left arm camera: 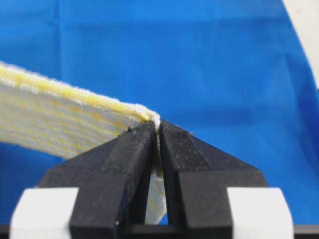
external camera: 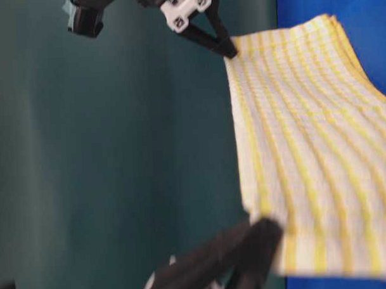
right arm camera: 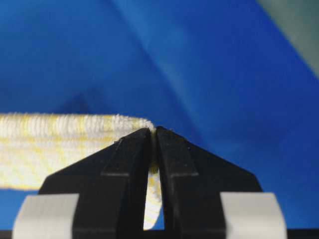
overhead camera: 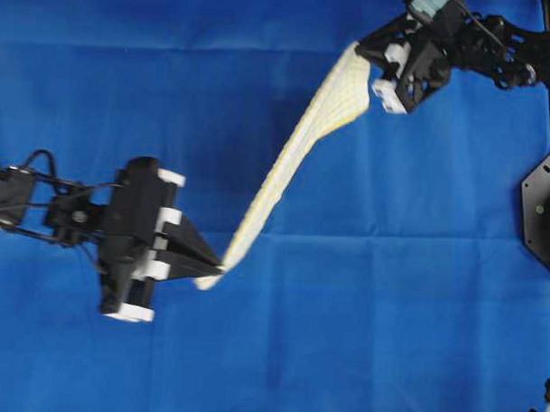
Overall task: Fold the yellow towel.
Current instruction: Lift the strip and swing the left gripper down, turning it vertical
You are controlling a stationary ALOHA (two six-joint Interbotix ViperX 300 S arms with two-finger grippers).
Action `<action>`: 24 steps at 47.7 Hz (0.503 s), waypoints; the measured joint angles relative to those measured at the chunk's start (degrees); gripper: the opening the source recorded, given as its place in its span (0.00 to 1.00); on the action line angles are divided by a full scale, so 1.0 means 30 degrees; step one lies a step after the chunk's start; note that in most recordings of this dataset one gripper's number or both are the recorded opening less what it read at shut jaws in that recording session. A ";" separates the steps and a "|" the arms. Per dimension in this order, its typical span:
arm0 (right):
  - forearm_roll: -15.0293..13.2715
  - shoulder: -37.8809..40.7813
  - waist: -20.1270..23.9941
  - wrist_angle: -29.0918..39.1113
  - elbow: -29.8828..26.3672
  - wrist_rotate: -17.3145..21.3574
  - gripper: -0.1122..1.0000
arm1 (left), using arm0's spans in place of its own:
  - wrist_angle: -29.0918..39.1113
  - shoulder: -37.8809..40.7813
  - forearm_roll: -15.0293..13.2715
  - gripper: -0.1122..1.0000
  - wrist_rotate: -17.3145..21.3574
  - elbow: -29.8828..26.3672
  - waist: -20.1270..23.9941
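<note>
The yellow towel point(overhead camera: 295, 157) hangs lifted and stretched in a diagonal band between my two grippers, above the blue cloth. My left gripper point(overhead camera: 220, 269) is shut on its lower-left corner. My right gripper point(overhead camera: 364, 48) is shut on its upper-right corner. In the left wrist view the jaws point(left arm camera: 156, 127) pinch the yellow hem, and the towel point(left arm camera: 60, 114) runs off to the left. In the right wrist view the jaws point(right arm camera: 153, 130) pinch the hem in the same way, with the towel point(right arm camera: 50, 144) to the left. In the table-level view the towel point(external camera: 307, 147) hangs as a flat checked sheet between two black grippers.
The large plain blue cloth point(overhead camera: 388, 336) covers the whole table under the towel. A black arm base point(overhead camera: 546, 206) stands at the right edge. A dark green backdrop point(external camera: 117, 153) fills the left of the table-level view.
</note>
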 measured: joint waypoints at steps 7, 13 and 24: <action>-0.0322 0.0557 -0.0352 -0.0029 -0.0674 0.0000 0.14 | 0.0059 0.1875 0.0059 0.13 0.0088 -0.2051 0.0059; -0.0586 0.0850 -0.0557 -0.0029 -0.1084 0.0000 0.14 | 0.0088 0.3369 0.0088 0.13 0.0967 -0.3926 0.0059; -0.0703 0.1055 -0.0557 0.0000 -0.1260 -0.0029 0.14 | 0.0703 0.5508 0.0088 0.13 0.2813 -0.7119 0.0176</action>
